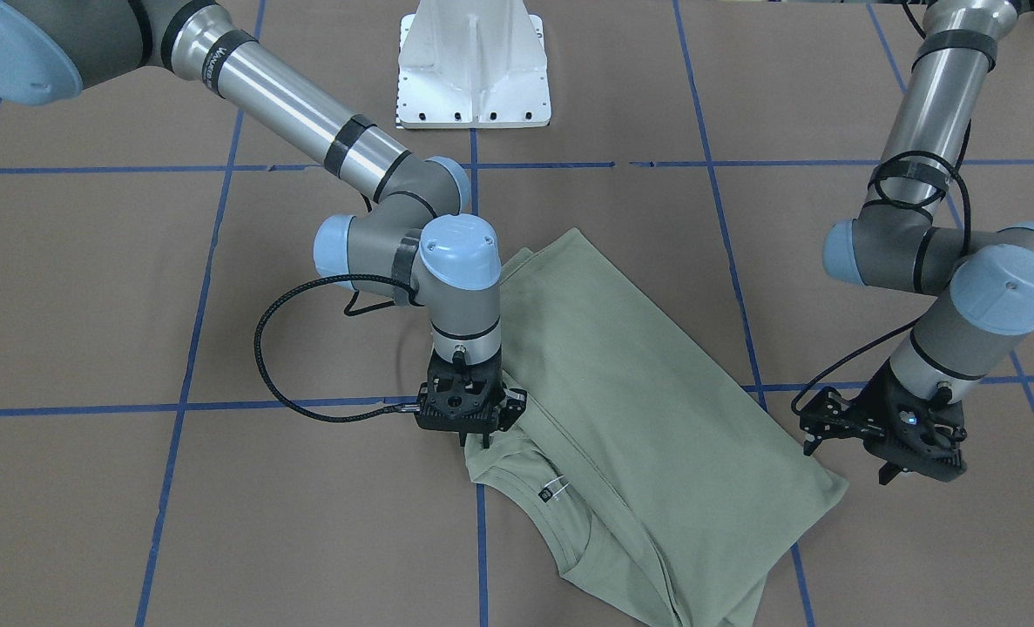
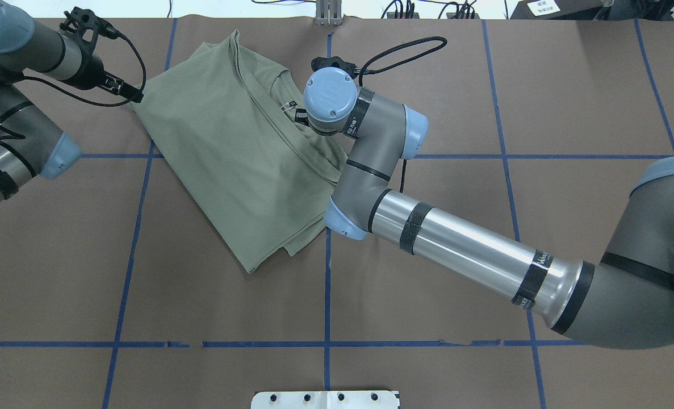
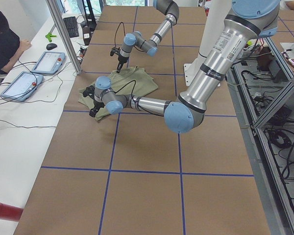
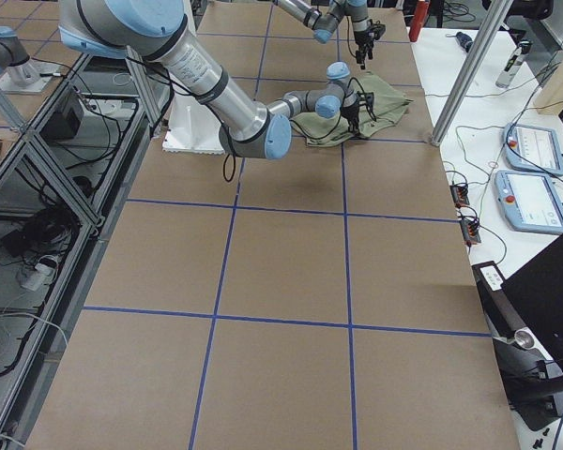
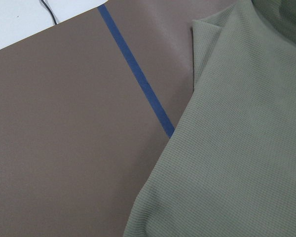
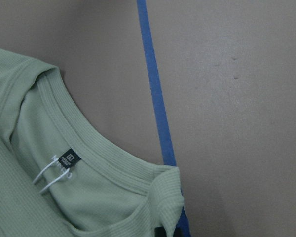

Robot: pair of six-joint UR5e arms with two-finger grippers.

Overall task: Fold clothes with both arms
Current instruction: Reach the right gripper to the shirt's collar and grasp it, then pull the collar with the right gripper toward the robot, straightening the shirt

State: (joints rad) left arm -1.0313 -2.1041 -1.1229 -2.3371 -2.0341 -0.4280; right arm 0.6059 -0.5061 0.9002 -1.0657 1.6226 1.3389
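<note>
The right gripper (image 1: 476, 441) is pinching the sage-green shirt (image 1: 638, 409) at its shoulder edge, with the collar and black neck tag (image 6: 69, 159) lying just past its fingertips. The left gripper (image 1: 848, 461) is hovering with fingers apart, the shirt's folded corner just beside it, untouched

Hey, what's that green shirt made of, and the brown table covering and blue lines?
The shirt: soft matte knit, maybe cotton; fine ribs show close up. The table covering: looks like matte brown paper or card, faintly dented. The blue lines: likely tape, flat strips with crisp edges.
</note>
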